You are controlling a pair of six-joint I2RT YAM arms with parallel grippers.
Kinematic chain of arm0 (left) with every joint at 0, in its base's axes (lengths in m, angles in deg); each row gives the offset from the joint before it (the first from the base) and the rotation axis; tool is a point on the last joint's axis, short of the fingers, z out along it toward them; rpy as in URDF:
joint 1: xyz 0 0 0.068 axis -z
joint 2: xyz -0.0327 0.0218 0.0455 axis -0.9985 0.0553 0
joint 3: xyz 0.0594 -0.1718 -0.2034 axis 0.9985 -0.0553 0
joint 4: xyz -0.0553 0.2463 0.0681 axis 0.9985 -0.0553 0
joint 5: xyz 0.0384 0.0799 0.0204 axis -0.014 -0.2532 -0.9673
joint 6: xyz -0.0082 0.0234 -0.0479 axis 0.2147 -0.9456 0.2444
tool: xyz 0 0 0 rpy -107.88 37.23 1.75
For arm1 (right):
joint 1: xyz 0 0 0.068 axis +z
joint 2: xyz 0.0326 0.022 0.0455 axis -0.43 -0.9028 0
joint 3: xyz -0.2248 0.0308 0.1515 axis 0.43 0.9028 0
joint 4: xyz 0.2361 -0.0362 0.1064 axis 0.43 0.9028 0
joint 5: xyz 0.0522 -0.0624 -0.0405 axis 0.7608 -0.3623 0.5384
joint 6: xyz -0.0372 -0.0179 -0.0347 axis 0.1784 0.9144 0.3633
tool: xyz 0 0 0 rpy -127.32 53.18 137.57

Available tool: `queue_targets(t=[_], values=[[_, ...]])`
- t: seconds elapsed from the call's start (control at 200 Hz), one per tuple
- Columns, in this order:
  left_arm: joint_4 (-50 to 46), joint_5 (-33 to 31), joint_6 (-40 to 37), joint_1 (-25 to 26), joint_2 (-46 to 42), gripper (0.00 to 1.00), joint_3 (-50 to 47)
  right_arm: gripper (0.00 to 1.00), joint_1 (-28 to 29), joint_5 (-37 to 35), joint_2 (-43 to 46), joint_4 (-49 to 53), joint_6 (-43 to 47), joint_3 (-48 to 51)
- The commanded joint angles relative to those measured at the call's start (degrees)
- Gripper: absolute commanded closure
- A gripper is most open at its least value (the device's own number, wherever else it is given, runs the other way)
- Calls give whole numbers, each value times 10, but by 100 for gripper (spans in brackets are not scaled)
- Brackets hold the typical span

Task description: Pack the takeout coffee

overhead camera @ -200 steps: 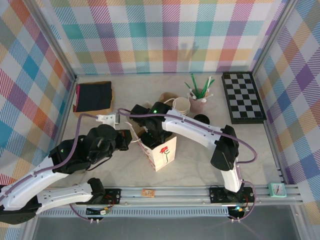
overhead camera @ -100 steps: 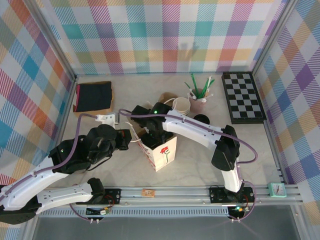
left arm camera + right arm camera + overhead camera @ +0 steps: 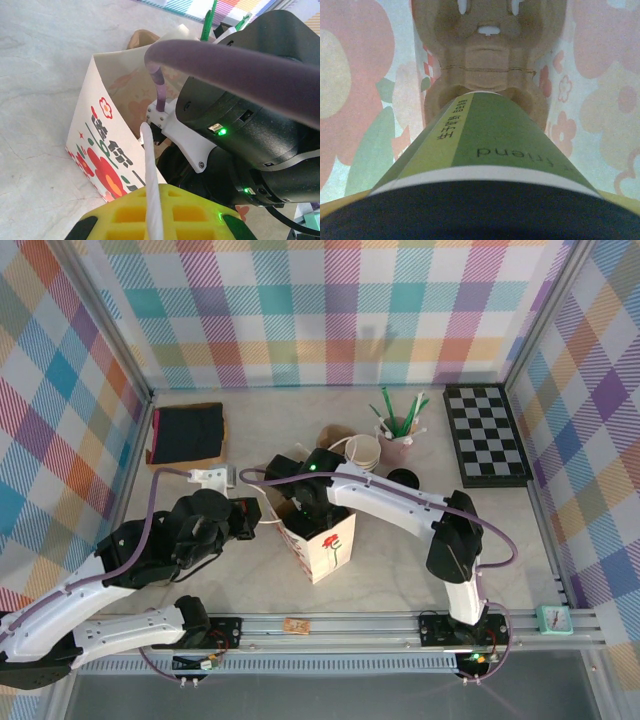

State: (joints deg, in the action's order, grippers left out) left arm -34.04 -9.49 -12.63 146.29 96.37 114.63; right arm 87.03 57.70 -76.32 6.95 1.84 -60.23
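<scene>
The takeout coffee (image 3: 490, 135), a green cup with a white rim and a black lid, stands down inside the white flowered paper bag (image 3: 327, 546). Its base sits in a brown pulp cup carrier (image 3: 487, 55) on the bag's floor. My right gripper (image 3: 308, 510) reaches into the bag's mouth and is shut on the cup just under the lid. My left gripper (image 3: 150, 205), to the left of the bag, is shut on the bag's white twisted handle (image 3: 149, 160) and holds that side up.
Behind the bag are a stack of paper cups (image 3: 363, 450), a cup of green stirrers (image 3: 398, 435) and a loose black lid (image 3: 402, 478). A chessboard (image 3: 486, 435) lies back right, a black cloth (image 3: 187, 432) back left. A small teal clock (image 3: 552, 617) sits on the front rail.
My right wrist has shifted a little to the right and deeper into the bag's mouth. The left arm and the bag have stayed put.
</scene>
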Motion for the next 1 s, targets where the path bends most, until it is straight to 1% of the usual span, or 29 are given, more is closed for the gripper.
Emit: queue_targets(t=[0.0, 0.996], values=[[7, -17, -5, -6, -6, 100, -5, 64, 1, 7, 21, 2, -10, 3], [-10, -38, -5, -6, -10, 100, 3, 65, 19, 0, 38, 14, -14, 13]])
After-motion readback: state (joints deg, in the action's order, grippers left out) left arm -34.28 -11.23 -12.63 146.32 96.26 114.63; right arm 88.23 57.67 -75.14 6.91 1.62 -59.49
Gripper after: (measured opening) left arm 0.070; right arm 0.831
